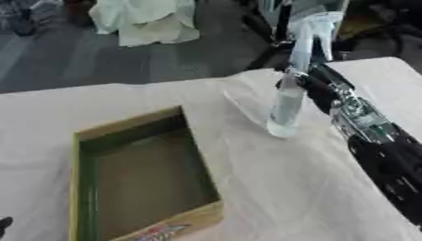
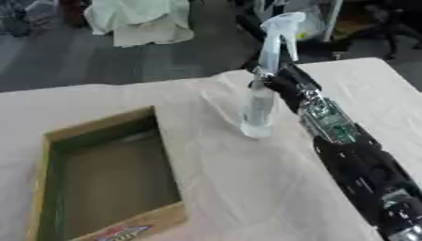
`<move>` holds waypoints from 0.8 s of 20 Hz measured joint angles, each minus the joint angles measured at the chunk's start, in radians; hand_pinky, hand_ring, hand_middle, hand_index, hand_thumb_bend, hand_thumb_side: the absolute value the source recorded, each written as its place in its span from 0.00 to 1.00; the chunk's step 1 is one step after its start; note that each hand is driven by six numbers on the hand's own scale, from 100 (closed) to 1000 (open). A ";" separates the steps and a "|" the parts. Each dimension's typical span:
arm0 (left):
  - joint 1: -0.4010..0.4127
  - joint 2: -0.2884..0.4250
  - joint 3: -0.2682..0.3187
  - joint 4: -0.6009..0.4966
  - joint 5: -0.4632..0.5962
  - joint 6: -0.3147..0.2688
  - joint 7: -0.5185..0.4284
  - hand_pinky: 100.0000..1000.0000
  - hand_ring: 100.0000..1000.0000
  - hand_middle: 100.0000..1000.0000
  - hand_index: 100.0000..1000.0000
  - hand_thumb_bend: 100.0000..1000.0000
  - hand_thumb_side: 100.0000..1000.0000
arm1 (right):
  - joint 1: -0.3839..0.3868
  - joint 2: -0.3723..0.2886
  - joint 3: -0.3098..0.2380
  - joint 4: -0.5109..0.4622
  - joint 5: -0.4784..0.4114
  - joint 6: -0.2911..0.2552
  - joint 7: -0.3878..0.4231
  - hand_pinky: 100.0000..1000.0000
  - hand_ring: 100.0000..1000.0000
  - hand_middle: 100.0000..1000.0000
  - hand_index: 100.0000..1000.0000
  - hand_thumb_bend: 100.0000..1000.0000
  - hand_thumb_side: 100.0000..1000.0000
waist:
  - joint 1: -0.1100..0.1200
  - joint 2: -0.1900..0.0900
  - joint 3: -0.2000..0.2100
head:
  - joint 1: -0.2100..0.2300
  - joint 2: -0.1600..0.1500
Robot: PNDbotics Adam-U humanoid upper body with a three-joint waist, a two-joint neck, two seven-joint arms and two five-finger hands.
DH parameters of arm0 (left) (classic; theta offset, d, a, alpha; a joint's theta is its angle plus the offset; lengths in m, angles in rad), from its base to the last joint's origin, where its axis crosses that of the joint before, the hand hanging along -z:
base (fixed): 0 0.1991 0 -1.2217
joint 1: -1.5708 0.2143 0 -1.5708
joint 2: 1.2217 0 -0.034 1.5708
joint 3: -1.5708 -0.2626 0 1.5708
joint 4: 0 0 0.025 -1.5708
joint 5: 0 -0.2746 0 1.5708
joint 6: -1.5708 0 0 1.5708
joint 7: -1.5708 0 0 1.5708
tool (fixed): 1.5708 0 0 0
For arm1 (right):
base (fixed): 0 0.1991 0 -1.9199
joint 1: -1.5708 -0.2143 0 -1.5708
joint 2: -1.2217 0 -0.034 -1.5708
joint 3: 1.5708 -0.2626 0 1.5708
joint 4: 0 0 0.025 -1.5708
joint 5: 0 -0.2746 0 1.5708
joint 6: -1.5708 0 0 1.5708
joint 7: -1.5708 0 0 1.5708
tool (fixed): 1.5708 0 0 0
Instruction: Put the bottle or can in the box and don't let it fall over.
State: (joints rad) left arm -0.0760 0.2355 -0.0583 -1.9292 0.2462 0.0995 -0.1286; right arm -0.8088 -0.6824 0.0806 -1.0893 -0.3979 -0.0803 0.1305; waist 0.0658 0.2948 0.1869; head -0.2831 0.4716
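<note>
A clear spray bottle (image 1: pixel 287 110) with a pale trigger head stands nearly upright, just right of the box. Its base is at or barely above the white tablecloth; I cannot tell which. My right hand (image 1: pixel 312 84) comes in from the right along the black and silver arm, with its fingers curled round the bottle's upper body. The open cardboard box (image 1: pixel 128 123) has green inner walls, lies at the lower left and shows nothing inside. A dark tip of my left hand (image 1: pixel 3 225) shows at the lower left edge.
A creased white tablecloth (image 1: pixel 263 188) covers the table. The table's far edge (image 1: pixel 124 87) runs behind the box, with grey floor beyond. A pale heap of fabric (image 1: pixel 152 21) lies on that floor. My right forearm (image 2: pixel 354 160) crosses the table's right side.
</note>
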 measured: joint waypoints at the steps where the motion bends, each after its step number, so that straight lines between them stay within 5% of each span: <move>1: 0.000 -0.002 0.000 0.000 0.000 0.000 0.000 1.00 0.85 1.00 0.77 0.01 0.95 | 0.001 0.000 0.000 -0.001 -0.011 0.002 -0.008 0.53 0.46 0.62 0.57 0.00 0.38 | 0.000 0.000 -0.001 | 0.000 0.000; 7: 0.000 -0.006 0.000 0.000 0.000 -0.001 -0.002 1.00 0.85 1.00 0.77 0.01 0.95 | 0.007 0.000 0.000 -0.019 -0.063 0.000 -0.039 0.24 0.38 0.53 0.46 0.00 0.40 | 0.005 0.000 -0.003 | 0.000 0.000; 16: 0.000 -0.006 0.000 0.000 0.000 0.002 -0.006 1.00 0.85 1.00 0.74 0.01 0.94 | 0.014 0.000 0.001 -0.031 -0.100 -0.013 -0.075 0.13 0.19 0.33 0.27 0.00 0.37 | 0.005 0.000 -0.004 | 0.000 0.000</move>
State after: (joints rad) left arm -0.0761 0.2297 -0.0583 -1.9292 0.2462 0.1012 -0.1349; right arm -0.7950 -0.6824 0.0811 -1.1203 -0.4980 -0.0933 0.0553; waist 0.0708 0.2948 0.1828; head -0.2827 0.4713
